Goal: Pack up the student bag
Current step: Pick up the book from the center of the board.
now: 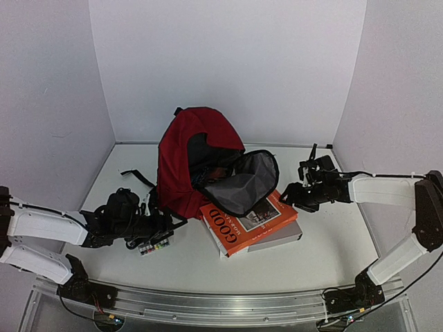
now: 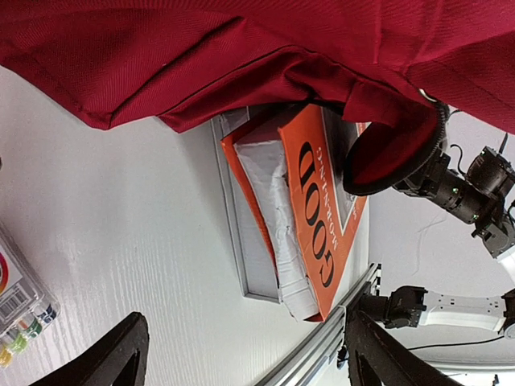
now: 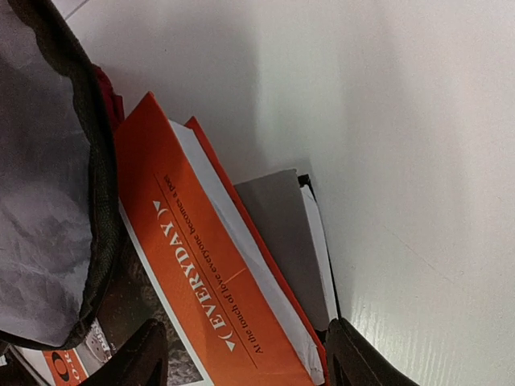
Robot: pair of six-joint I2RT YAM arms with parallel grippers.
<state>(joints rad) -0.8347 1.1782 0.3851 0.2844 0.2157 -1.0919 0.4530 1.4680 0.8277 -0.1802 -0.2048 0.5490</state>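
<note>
Main risk: the big dark red fabric backpack (image 1: 190, 155) has its grey-lined front flap (image 1: 250, 181) slumped onto the orange book titled GOOD (image 1: 239, 223). Pull that book and you likely drag the flap along, which could close the mouth or tip the backpack. The orange book also sits on a thin grey book (image 1: 282, 237), so a one-sided grip could skid the pair across the white counter (image 1: 311, 266). Black straps (image 1: 136, 176) trail left of the backpack, and your left arm could snag them.

The backpack stands upright at the back middle of the counter, mouth facing front-right, between both tools.

Your left tool (image 1: 168, 224) has its jaws wide and empty. It sits low at the backpack's front-left corner, close to the fabric; contact unclear. A small clear plastic box (image 1: 154, 246) of coloured bits lies just in front of it.

Your right tool (image 1: 289, 196) also has its jaws wide and empty. It is just right of the flap, at the orange book's far corner, and I can't tell if it touches.
</note>
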